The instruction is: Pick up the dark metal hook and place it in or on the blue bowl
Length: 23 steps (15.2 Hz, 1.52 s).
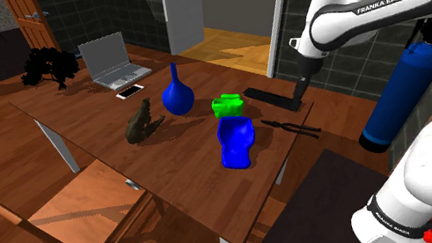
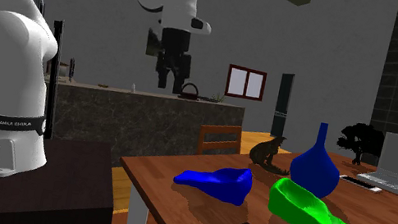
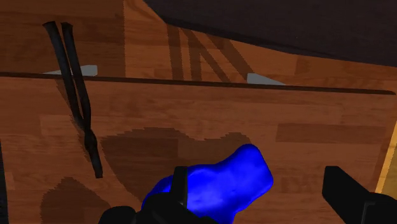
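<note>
shoulder view: my gripper (image 1: 303, 84) hung above the table (image 1: 80, 120) near its edge. the dark metal hook (image 1: 292, 127) lay flat on the wood below me, and the blue bowl (image 1: 236, 142) sat just past it.

second exterior view: i was high up, with hook and bowl well beneath me.

wrist view: my fingers (image 3: 180, 184) stood apart and gripped nothing. the bowl lay under them, and the hook lay off to one side, touching neither bowl nor fingers.
</note>
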Each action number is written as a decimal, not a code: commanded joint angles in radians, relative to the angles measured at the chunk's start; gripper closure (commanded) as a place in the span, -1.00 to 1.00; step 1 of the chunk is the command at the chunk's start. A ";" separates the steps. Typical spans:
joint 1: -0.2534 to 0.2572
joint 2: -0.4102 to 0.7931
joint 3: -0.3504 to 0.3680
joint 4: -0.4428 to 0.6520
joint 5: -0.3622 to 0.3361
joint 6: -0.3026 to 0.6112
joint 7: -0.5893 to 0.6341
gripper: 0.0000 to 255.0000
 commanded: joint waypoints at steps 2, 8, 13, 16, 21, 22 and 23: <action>-0.009 0.094 -0.059 -0.001 -0.001 0.095 -0.075 -1.00; -0.001 0.318 -0.165 0.048 0.068 0.256 -0.242 -1.00; 0.001 0.534 -0.223 0.132 0.217 0.354 -0.430 -1.00; -0.027 0.668 -0.221 0.201 0.332 0.389 -0.554 -1.00; -0.122 0.880 -0.168 0.343 0.489 0.414 -0.722 -1.00; -0.143 0.921 -0.156 0.375 0.512 0.416 -0.747 -1.00; -0.164 0.961 -0.143 0.408 0.532 0.417 -0.771 -1.00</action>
